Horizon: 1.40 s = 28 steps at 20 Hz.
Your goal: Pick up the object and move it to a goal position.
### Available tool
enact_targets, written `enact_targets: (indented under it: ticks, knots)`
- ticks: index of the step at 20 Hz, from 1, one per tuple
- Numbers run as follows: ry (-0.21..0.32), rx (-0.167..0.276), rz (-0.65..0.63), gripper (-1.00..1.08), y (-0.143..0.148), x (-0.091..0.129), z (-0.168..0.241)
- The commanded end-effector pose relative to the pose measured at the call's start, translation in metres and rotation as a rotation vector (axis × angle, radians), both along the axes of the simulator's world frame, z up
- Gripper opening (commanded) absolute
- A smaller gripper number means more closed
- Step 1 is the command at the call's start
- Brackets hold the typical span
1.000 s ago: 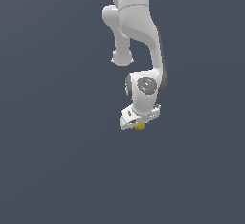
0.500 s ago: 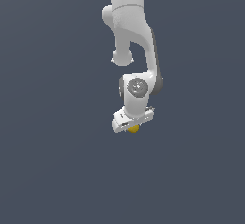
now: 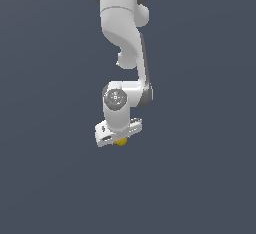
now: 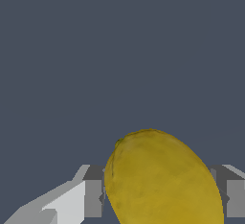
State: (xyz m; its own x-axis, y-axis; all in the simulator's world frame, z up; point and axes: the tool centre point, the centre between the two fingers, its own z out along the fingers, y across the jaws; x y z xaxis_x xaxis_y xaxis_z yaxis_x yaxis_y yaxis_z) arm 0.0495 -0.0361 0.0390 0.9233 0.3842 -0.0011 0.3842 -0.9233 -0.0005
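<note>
The object is a small yellow-orange lemon-like lump [image 3: 120, 141]. In the exterior view it peeks out just under the white gripper [image 3: 120, 139] at the end of the arm. In the wrist view the lump [image 4: 162, 180] fills the space between the two grey fingertips [image 4: 94, 192], which press against it on both sides. The gripper is shut on the lump. Most of the lump is hidden by the hand in the exterior view.
The white arm [image 3: 122, 38] hangs down from the top of the exterior view over a plain dark grey-blue ground [image 3: 200, 178]. No other objects or goal marker show.
The arm and gripper have moved toward the exterior view's left and slightly down, carrying the lump along in the shut fingers.
</note>
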Motion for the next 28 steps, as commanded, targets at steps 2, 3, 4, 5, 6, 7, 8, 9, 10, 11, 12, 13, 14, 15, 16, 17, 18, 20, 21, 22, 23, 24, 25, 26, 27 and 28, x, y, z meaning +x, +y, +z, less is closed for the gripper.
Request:
enact_targets:
  ticks: [2, 3, 4, 5, 6, 7, 8, 9, 10, 11, 12, 13, 14, 15, 16, 17, 18, 20, 21, 22, 23, 24, 25, 26, 27, 28]
  knots:
    - [-0.001, 0.000, 0.000, -1.00, -0.035, 0.015, 0.004]
    - [-0.001, 0.000, 0.000, -1.00, -0.044, 0.020, 0.005]
    - [-0.001, 0.000, 0.001, -1.00, -0.052, 0.024, 0.006]
    - [-0.001, 0.000, 0.001, -1.00, -0.061, 0.027, 0.006]
    - [-0.001, 0.000, 0.001, -1.00, -0.069, 0.031, 0.007]
    - [-0.001, 0.000, 0.001, -1.00, -0.076, 0.035, 0.008]
    - [-0.001, 0.000, 0.001, -1.00, -0.084, 0.038, 0.008]
    - [-0.001, 0.000, 0.001, -1.00, -0.091, 0.041, 0.009]
    - [-0.001, 0.000, 0.001, -1.00, -0.098, 0.045, 0.010]
    - [-0.001, 0.000, 0.001, -1.00, -0.104, 0.048, 0.010]
    - [-0.001, 0.000, 0.001, -1.00, -0.110, 0.051, 0.011]
    - [-0.001, 0.000, 0.001, -1.00, -0.116, 0.054, 0.011]
    - [-0.001, 0.000, 0.001, -1.00, -0.122, 0.056, 0.012]
    - [-0.001, 0.000, 0.001, -1.00, -0.128, 0.059, 0.012]
    - [-0.001, 0.000, 0.001, -1.00, -0.133, 0.062, 0.013]
    - [-0.001, 0.000, 0.001, -1.00, -0.138, 0.064, 0.013]
    - [-0.001, 0.000, 0.001, -1.00, -0.143, 0.066, 0.014]
    - [-0.001, 0.000, 0.001, -1.00, -0.152, 0.071, 0.015]
    - [-0.001, 0.000, 0.001, -1.00, -0.156, 0.073, 0.015]
    - [-0.001, 0.000, 0.001, -1.00, -0.161, 0.075, 0.015]
    - [-0.001, 0.000, 0.001, -1.00, -0.165, 0.077, 0.016]
    - [-0.001, 0.000, 0.001, -1.00, -0.168, 0.079, 0.016]
    - [-0.001, 0.000, 0.001, -1.00, -0.172, 0.081, 0.016]
    - [-0.001, 0.000, 0.001, -1.00, -0.175, 0.083, 0.017]
    - [-0.001, 0.000, 0.001, -1.00, -0.178, 0.084, 0.017]
    - [-0.001, 0.000, 0.001, -1.00, -0.181, 0.086, 0.017]
